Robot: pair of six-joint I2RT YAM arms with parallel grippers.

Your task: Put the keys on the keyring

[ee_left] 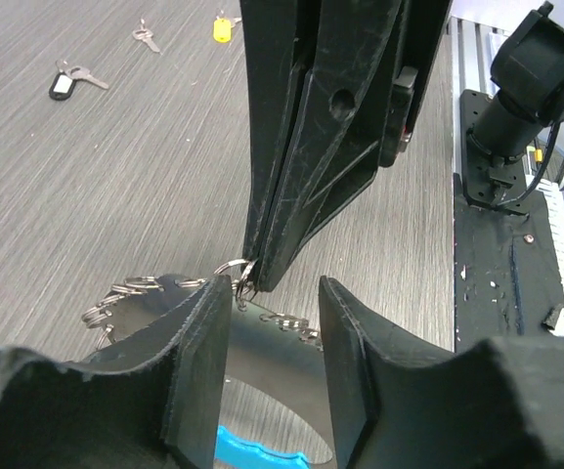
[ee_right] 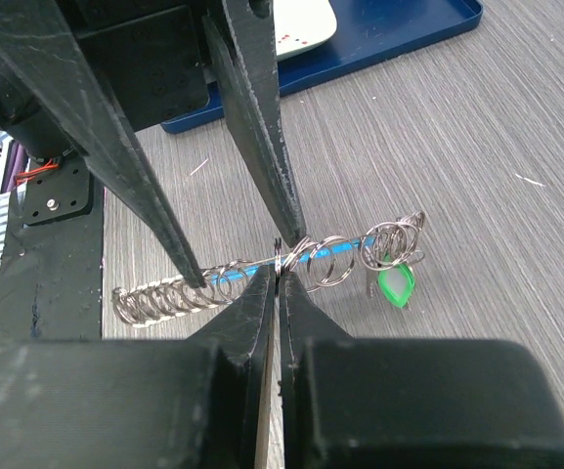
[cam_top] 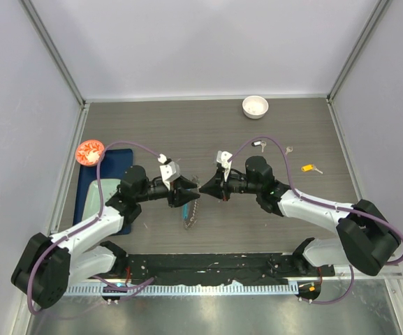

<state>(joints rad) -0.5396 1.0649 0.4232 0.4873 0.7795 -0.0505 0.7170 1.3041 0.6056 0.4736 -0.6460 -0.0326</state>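
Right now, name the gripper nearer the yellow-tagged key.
Right. The right gripper and left gripper meet at the keyring; the yellow-tagged key lies off behind the right one.

Grey wood-grain table (cam_top: 187, 132), small white bowl (cam_top: 255, 106) near its far edge, dark blue tray (cam_top: 116, 173) on the left side, round orange-red object (cam_top: 89, 151) at the tray's far corner, pale walls around.

Grey table (cam_top: 152, 132) bears white bowl (cam_top: 255, 106), blue tray (cam_top: 88, 204), loose keys (cam_top: 311, 168).
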